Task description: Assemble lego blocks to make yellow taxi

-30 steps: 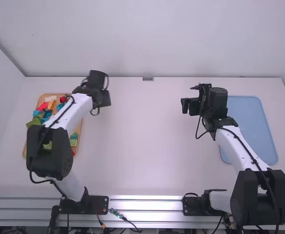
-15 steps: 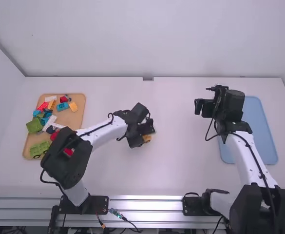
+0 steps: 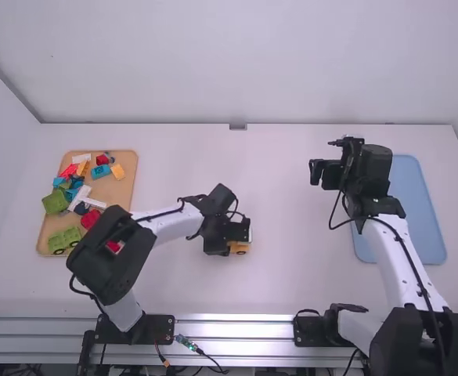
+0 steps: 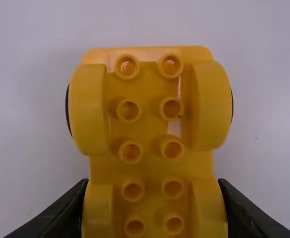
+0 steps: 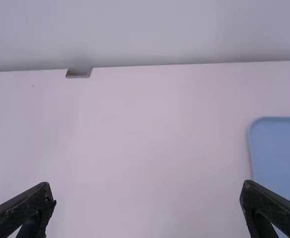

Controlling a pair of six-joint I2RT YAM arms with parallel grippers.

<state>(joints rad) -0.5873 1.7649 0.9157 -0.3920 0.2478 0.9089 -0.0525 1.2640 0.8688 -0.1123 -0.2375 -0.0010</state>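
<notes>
The left gripper [image 4: 153, 184] grips the yellow car base [image 4: 149, 130], probably placing it mid-table; next, level it and release, the right gripper [image 5: 148, 191] being empty and parted.

Yellow taxi base [image 4: 151, 168] between the two black fingers [image 4: 60, 213] of the left pincer [image 4: 152, 213], both touching its sides, rounded wheel arches [image 4: 211, 106] along both edges, paired round studs down the middle, white table [image 4: 263, 44] behind
</notes>
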